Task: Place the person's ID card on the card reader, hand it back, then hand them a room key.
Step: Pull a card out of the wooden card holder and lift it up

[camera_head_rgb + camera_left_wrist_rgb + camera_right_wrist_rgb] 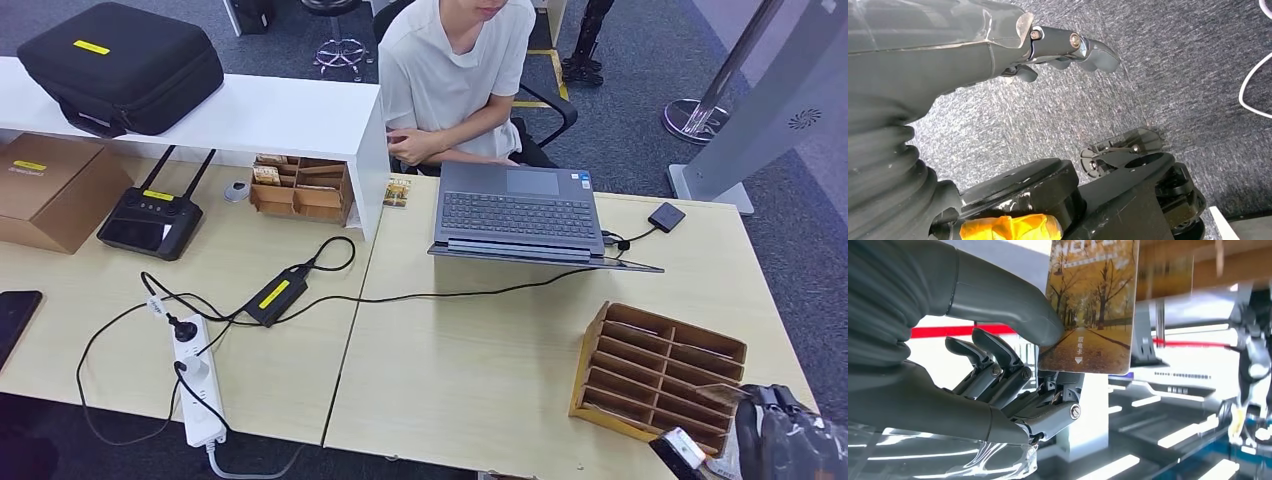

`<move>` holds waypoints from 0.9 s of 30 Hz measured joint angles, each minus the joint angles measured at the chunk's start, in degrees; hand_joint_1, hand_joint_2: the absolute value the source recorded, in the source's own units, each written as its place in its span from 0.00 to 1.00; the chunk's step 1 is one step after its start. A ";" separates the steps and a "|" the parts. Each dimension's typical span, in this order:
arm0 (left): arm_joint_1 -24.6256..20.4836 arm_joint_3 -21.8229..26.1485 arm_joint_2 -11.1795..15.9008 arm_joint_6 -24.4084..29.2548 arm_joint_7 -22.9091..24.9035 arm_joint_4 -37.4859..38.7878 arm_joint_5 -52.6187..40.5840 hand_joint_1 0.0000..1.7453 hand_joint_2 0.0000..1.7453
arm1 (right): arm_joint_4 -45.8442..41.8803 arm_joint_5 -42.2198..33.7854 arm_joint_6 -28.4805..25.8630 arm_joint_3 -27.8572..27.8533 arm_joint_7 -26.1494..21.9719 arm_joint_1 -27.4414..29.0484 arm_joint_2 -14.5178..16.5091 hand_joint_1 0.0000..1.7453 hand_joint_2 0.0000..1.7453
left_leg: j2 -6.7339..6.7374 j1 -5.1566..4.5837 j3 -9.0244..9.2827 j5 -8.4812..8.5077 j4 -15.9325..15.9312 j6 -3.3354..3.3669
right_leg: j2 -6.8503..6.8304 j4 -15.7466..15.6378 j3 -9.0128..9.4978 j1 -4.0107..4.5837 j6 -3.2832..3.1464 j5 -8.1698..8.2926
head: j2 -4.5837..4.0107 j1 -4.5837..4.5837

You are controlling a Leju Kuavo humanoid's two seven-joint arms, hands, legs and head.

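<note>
- Your right hand [1013, 390] pinches the glossy card printed with autumn trees [1090, 305] between thumb and fingers, just beside the slotted wooden card rack [660, 372].
- Your left hand [1068, 50] hangs over grey carpet [1158, 75], fingers stretched open, holding nothing.

The right hand [1013, 370] pinches a card [1090, 305] between its thick grey thumb and darker fingers [998, 357], the other fingers curled below it; in the head view that hand [790, 440] sits low at the right. The left hand [1058, 47] hangs, its fingers stretched open, holding nothing.
</note>
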 joint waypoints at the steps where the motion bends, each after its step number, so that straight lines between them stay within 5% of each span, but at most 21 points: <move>1: 0.00 -0.10 0.02 -0.05 0.00 0.00 -0.13 0.00 1.00 | -0.12 -0.53 0.19 -0.12 -0.05 -0.89 -0.75 1.00 1.00 | 0.01 0.00 0.01 0.01 0.00 0.01 | 0.01 0.00 0.01 0.00 0.01 0.01 | 0.00 -0.01; 7: 0.00 -0.85 0.13 -0.39 0.00 0.00 -0.45 0.00 1.00 | -0.18 -2.69 1.15 -0.43 -0.14 -5.89 -4.88 1.00 1.00 | 0.01 -0.02 0.05 0.03 0.03 0.01 | 0.01 0.00 0.02 -0.01 0.02 0.05 | 0.00 0.01; 17: -0.01 -1.26 0.24 -0.54 -0.10 0.00 -0.74 0.00 1.00 | -0.13 -3.28 1.40 -0.26 0.34 -8.55 -7.41 1.00 1.00 | 0.03 -0.04 -0.02 0.03 0.01 0.01 | 0.03 0.02 0.01 0.00 0.02 0.04 | 0.00 -0.02; 27: -0.03 -2.16 0.36 -1.18 -0.61 0.00 -1.66 0.00 1.00 | 3.77 -5.48 4.72 2.93 1.67 -22.10 -12.98 1.00 1.00 | 0.11 -0.06 0.00 0.17 0.03 0.13 | 0.07 0.01 0.01 -0.02 0.03 0.22 | 0.00 -0.01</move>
